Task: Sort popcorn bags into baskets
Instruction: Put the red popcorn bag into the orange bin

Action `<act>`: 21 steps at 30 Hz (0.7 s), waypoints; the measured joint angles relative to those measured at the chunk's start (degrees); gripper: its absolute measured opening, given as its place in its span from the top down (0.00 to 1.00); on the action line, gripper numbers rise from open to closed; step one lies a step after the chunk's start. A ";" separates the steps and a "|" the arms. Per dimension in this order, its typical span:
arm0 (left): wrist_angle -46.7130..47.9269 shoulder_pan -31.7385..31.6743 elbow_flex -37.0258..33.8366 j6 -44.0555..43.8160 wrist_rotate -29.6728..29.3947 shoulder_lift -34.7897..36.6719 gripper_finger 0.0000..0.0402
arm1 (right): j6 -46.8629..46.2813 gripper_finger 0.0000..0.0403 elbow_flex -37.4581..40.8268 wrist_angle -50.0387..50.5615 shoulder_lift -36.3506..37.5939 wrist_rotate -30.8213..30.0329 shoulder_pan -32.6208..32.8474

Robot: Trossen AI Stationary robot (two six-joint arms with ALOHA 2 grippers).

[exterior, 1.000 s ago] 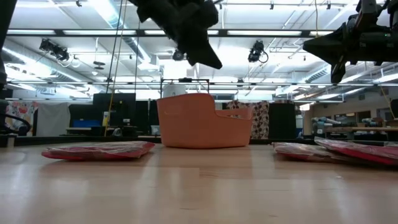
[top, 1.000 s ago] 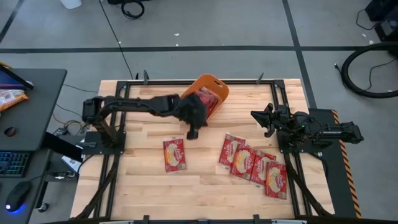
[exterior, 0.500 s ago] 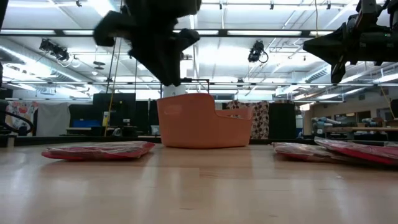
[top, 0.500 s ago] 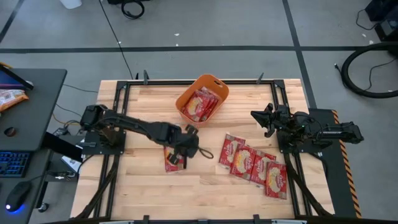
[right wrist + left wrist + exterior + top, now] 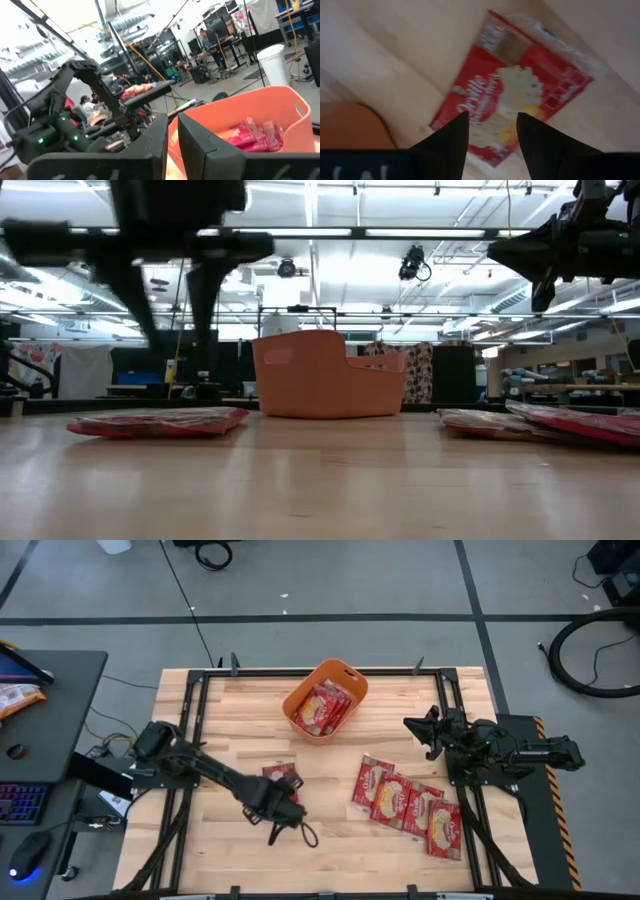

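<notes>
Spread apart, the two fingers of the left gripper (image 5: 284, 823) are poised over a single popcorn bag (image 5: 279, 780) lying flat on the wooden table (image 5: 330, 835), and nothing is held between them. In the left wrist view the same red packet (image 5: 512, 97) is seen just past the dark fingertips (image 5: 451, 135), apart from them. Further back, the orange basket (image 5: 325, 700) is set near the far edge of the table, with several red packets already inside it. To the right of the lone bag, a cluster of overlapping popcorn bags (image 5: 408, 805) is spread on the wood. At the right side, the right gripper (image 5: 425, 732) is held raised above the table, its fingers drawn nearly together with a narrow gap and empty.
</notes>
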State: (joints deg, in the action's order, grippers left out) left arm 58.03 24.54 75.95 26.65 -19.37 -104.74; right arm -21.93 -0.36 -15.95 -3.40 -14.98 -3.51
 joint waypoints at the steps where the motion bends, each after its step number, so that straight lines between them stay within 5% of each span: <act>1: 0.95 0.58 -0.75 -1.25 -0.63 -0.12 0.56 | 0.02 0.88 0.00 0.10 0.02 -0.02 0.00; 21: -5.29 5.17 -17.57 1.31 -12.07 -0.03 0.53 | 0.00 0.88 0.00 -1.17 -0.35 -0.24 0.00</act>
State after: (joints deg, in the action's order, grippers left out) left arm 52.74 29.71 58.38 27.96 -31.44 -104.77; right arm -21.93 -0.36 -17.12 -3.75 -15.22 -3.51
